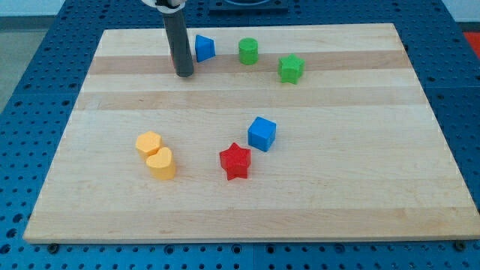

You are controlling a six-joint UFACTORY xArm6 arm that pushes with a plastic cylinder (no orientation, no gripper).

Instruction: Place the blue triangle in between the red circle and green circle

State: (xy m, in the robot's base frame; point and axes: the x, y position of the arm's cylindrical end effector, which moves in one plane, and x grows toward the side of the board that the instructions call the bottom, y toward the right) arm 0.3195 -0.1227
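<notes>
The blue triangle (204,48) lies near the view's top, left of centre. The green circle (248,51) stands just to its right, a short gap apart. Only a sliver of the red circle shows, at the left edge of my rod. My tip (184,74) rests on the board just left of and slightly below the blue triangle, close to it; whether they touch I cannot tell. The rod rises straight up and out of the view's top.
A green star (291,68) lies right of the green circle. A blue cube (262,133) and a red star (235,161) sit near the middle. A yellow hexagon (148,143) and a yellow heart (161,163) touch at lower left. The wooden board (360,187) has edges all round.
</notes>
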